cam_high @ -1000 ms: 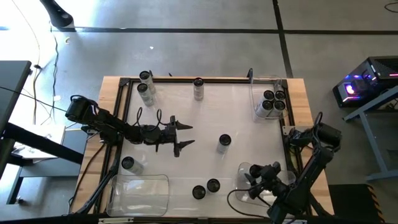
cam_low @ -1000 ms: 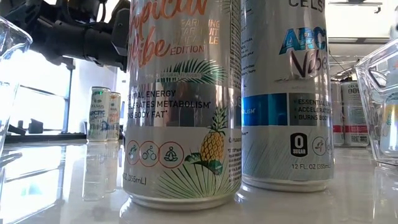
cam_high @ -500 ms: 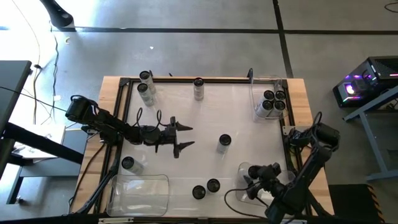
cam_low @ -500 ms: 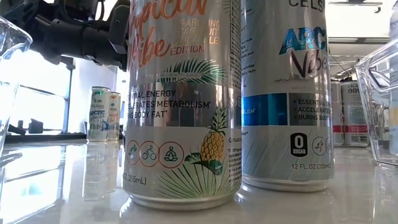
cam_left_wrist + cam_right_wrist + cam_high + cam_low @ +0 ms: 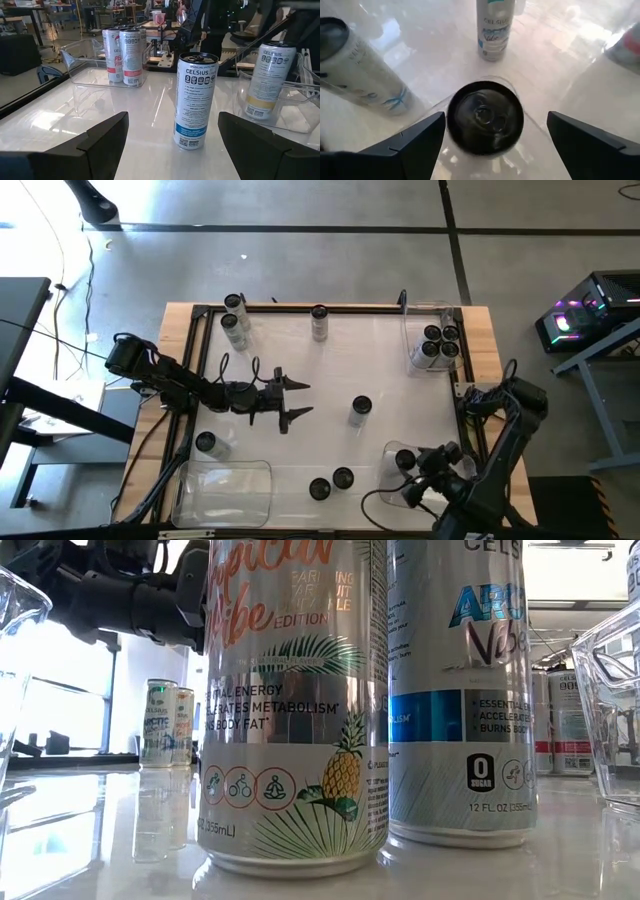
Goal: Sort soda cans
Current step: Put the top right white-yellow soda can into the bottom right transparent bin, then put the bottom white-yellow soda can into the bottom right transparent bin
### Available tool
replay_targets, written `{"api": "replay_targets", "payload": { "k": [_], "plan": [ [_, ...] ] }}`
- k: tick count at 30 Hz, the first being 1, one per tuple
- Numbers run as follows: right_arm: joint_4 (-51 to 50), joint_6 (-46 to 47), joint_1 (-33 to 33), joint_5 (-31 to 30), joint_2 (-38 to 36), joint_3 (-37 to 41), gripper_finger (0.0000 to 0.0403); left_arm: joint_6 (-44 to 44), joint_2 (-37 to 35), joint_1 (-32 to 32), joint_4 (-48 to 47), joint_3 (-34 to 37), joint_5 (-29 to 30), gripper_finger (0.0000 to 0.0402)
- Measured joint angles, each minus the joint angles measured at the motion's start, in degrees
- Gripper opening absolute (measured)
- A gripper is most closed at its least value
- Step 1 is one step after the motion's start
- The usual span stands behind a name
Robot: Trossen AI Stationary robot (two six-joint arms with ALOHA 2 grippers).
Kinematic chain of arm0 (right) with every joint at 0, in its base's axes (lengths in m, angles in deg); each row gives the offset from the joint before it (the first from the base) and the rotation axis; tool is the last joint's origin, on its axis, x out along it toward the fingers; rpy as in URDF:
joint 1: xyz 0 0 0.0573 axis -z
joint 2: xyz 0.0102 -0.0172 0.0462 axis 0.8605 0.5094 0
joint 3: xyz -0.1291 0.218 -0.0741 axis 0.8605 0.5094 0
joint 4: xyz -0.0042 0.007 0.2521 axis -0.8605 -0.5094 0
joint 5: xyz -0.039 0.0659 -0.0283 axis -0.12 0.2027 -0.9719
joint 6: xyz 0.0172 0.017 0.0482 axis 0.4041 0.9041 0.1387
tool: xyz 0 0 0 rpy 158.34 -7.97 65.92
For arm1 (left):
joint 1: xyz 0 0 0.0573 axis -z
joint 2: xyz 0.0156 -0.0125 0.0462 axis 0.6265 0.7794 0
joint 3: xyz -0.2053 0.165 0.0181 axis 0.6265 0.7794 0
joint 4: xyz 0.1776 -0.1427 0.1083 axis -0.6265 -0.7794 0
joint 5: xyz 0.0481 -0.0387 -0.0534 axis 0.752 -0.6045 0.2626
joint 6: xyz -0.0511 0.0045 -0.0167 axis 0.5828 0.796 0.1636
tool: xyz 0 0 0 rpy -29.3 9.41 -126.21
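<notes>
Soda cans stand upright on the white table. One (image 5: 361, 407) is mid-table, and in the left wrist view this can (image 5: 194, 100) is ahead of my open left gripper (image 5: 298, 399), untouched. My right gripper (image 5: 428, 470) hovers open above the near right clear bin (image 5: 392, 476). A can (image 5: 405, 459) stands on its base inside that bin; its dark top (image 5: 485, 116) shows below and between the fingers, apart from them. Two cans (image 5: 331, 483) stand by the near edge and fill the low view (image 5: 295, 710).
A clear bin (image 5: 412, 330) at the far right holds several cans (image 5: 438, 340). Another clear bin (image 5: 222, 492) sits at the near left, with a can (image 5: 205, 442) beside it. Three more cans (image 5: 233, 312) (image 5: 319, 320) stand along the far edge. A dark frame rims the table.
My right gripper has risen from the near right bin and drawn back toward the table's near right corner. The can it was over now shows its top uncovered and stays standing in the bin. My left arm has kept still.
</notes>
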Motion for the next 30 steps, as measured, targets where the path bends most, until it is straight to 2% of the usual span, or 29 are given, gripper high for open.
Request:
{"api": "replay_targets", "payload": {
  "k": [5,8,11,13,15,18,21,26,30],
  "plan": [
    [0.1,-8.4,1.3,0.1,-0.6,-6.8,0.0346,-0.6,0.0,0.2,0.0,0.0,0.1,0.0303],
    [1.2,-15.3,2.5,-3.9,-0.6,-10.4,0.0346,-1.7,0.0,0.9,0.0,0.0,0.1,0.0303],
    [7.0,-27.1,4.3,-10.8,-0.6,-12.4,0.0346,-3.1,-1.0,1.9,0.0,0.0,0.1,0.0303],
    [14.1,-39.1,6.6,-10.5,-0.6,-12.7,0.0346,-4.5,-2.2,2.7,-0.1,0.0,0.2,0.0303],
    [23.7,-53.0,9.8,-5.4,-0.6,-12.5,0.0346,-5.6,-3.4,3.3,-0.1,0.0,0.5,0.0303],
    [38.2,-71.9,15.3,5.7,-0.6,-10.5,0.0346,-6.9,-5.4,3.9,-1.0,0.0,1.5,0.0303],
    [49.3,-86.2,21.0,16.8,-0.6,-8.0,0.0346,-7.5,-6.6,3.9,-2.5,0.0,2.2,0.0303],
    [57.2,-99.0,28.8,32.1,-0.6,-4.0,0.0346,-6.1,-6.9,4.1,-5.1,0.0,3.6,0.0303],
    [62.8,-104.8,31.3,41.1,0.3,-2.1,0.0346,-4.0,-6.9,4.2,-7.1,0.0,4.5,0.0303]
  ]
}}
